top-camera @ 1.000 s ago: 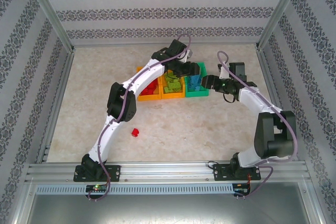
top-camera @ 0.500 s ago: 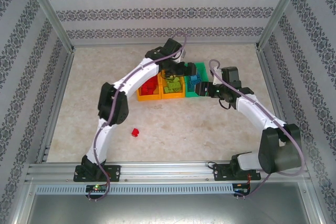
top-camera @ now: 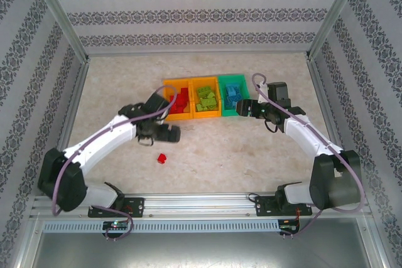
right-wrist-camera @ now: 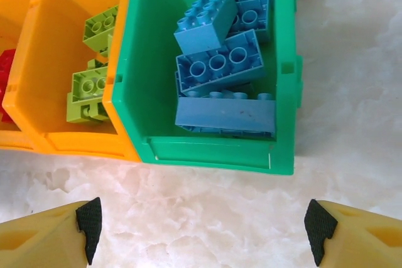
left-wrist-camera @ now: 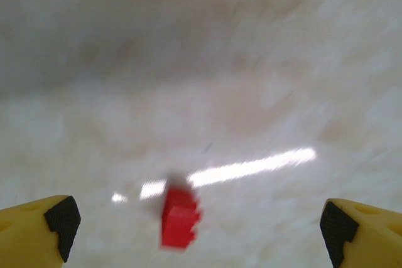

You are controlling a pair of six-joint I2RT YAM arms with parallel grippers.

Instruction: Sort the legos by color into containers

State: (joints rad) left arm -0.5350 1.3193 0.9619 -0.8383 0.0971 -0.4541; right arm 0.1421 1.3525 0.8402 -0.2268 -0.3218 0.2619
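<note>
Blurring over lone red lego (left-wrist-camera: 179,218), edges indistinct

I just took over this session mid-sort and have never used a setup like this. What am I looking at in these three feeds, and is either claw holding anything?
Two robot arms are bolted at the near edge of a table. The overhead picture looks down from behind them. The other two pictures come from a camera on each wrist, with that arm's yellow fingers in the bottom corners.

Three bins stand in a row:
- The left orange bin holds red legos.
- The middle orange bin holds light green legos.
- The green bin holds blue legos.

One loose red lego lies on the table. The left gripper is open, facing that lego. The right gripper is open in front of the green bin. Neither holds anything.
</note>
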